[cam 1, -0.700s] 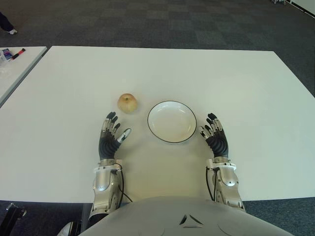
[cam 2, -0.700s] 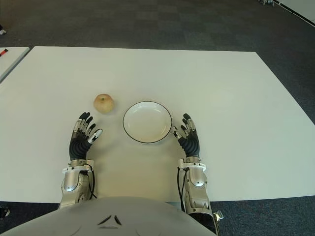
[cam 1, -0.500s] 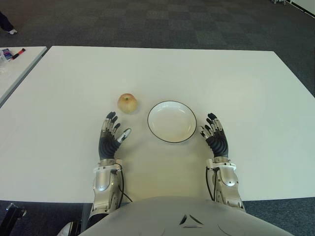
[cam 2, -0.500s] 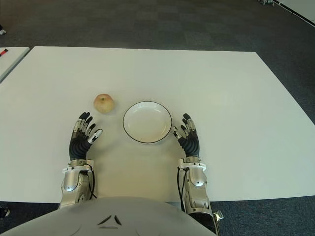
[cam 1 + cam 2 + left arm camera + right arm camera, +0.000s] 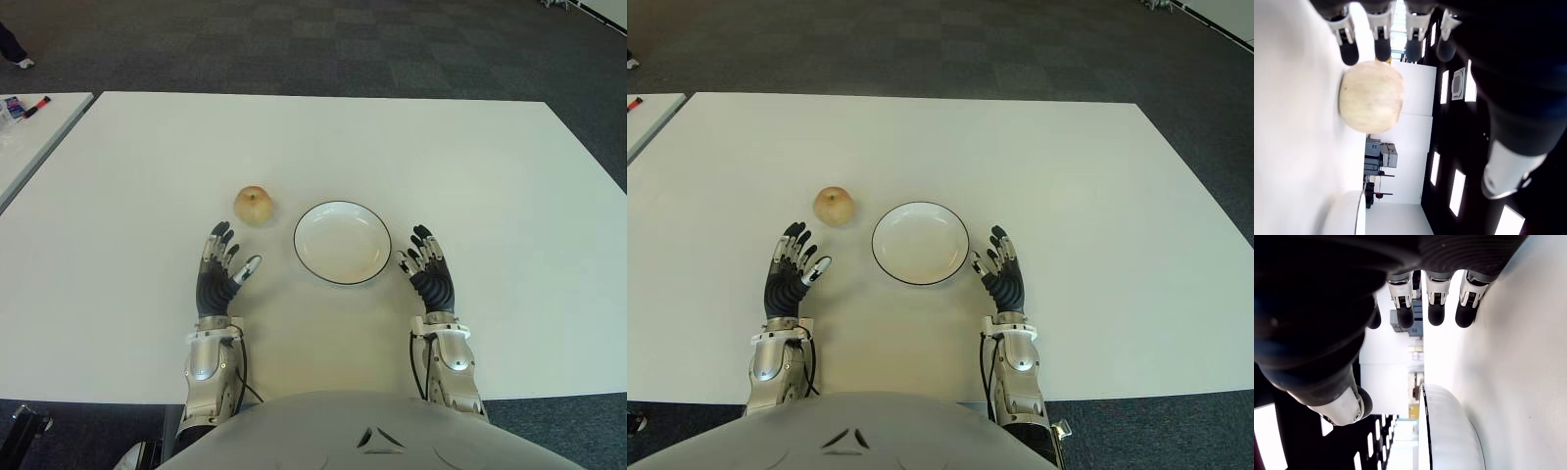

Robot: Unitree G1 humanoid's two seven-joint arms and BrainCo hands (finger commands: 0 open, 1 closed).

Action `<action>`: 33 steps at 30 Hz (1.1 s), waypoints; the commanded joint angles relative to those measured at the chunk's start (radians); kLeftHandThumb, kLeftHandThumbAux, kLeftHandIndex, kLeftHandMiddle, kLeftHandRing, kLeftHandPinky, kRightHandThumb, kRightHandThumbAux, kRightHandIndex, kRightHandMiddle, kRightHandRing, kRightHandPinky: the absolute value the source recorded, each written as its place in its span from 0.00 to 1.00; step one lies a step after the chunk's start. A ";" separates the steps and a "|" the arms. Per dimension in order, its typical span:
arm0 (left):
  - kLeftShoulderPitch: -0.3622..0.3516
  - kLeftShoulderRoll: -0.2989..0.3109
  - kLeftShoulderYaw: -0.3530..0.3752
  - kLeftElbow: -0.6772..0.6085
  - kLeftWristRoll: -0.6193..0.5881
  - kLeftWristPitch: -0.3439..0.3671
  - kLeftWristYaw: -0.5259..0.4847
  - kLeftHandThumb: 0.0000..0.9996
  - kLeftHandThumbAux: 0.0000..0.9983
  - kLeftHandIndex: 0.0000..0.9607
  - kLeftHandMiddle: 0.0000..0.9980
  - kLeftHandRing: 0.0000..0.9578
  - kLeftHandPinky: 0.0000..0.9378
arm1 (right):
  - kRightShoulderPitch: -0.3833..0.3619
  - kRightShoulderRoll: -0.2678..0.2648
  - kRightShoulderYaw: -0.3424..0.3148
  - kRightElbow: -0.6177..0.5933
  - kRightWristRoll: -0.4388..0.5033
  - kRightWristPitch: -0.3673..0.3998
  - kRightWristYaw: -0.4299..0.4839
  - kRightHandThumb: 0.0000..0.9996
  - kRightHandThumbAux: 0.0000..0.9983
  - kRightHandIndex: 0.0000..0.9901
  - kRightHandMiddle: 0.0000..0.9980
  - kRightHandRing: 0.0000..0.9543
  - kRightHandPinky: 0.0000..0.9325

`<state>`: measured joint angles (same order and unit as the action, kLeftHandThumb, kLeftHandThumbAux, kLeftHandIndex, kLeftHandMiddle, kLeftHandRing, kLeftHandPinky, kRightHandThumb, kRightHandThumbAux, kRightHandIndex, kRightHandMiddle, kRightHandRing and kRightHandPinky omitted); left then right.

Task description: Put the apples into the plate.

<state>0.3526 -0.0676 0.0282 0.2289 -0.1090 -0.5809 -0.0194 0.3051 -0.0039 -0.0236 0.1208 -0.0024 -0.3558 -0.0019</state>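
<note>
Left hand (image 5: 221,266) is held open and empty just short of the apple (image 5: 254,205); right hand (image 5: 427,264) likewise open beside the plate (image 5: 342,278), in which nothing has yet been placed

A white table (image 5: 490,166) stands on dark carpet (image 5: 323,44).

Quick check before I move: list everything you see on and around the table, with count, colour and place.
apple: one, yellow-tan, on the table, left of the plate, beyond the left hand's fingertips.
plate: one, white with a dark rim, holds nothing, mid-table between the hands.
table: one, white.
second table: one, white, far left, with small items at its far end.
floor: dark carpet tiles.
left hand: one, black and silver, fingers open, left of the plate.
right hand: one, same colours, fingers open, right of the plate.
</note>
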 commanded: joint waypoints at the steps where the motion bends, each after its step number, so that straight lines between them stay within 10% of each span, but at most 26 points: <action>1: 0.008 -0.016 -0.002 -0.007 -0.005 0.007 -0.005 0.05 0.77 0.11 0.08 0.08 0.13 | -0.004 -0.001 -0.004 0.011 0.004 0.006 0.002 0.37 0.74 0.00 0.01 0.01 0.08; 33: -0.128 0.058 0.123 -0.007 0.216 0.089 0.243 0.20 0.72 0.03 0.04 0.05 0.09 | -0.009 -0.001 0.002 0.016 -0.012 0.016 -0.006 0.35 0.74 0.00 0.01 0.01 0.08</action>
<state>0.2211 0.0010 0.1516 0.2150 0.0533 -0.5095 0.1788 0.2986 -0.0062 -0.0222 0.1278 -0.0087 -0.3570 -0.0047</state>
